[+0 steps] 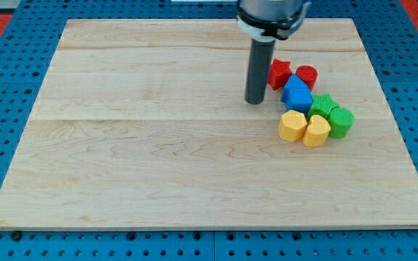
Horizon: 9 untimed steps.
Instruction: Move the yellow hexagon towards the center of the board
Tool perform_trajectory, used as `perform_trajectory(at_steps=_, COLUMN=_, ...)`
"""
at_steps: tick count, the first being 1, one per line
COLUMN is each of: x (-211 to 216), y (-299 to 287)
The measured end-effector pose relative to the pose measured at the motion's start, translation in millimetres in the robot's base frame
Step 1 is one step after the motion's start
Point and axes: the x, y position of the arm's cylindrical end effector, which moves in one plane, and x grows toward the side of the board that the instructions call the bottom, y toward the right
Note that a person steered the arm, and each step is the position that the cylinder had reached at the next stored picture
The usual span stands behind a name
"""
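The yellow hexagon [292, 125] lies on the wooden board [158, 145], right of the board's middle. A yellow heart-shaped block [316, 131] touches its right side. My tip [255, 101] stands on the board up and to the left of the yellow hexagon, with a clear gap between them. A blue block [296, 94] sits just right of the tip and above the yellow hexagon.
A red star-like block [279, 73] and a red cylinder [306, 75] lie above the blue block. A green star-like block [323, 106] and a green cylinder [341, 122] lie right of the yellows. A blue pegboard [6, 87] surrounds the board.
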Motion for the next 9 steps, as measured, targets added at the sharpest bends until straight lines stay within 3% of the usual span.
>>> perform_trajectory(at_steps=2, x=33.5, y=-80.5)
perform_trajectory(at_steps=4, x=55.8, y=-96.1)
perform_trajectory(at_steps=7, x=98.9, y=-74.2)
perform_trajectory(at_steps=9, x=125.3, y=1.3)
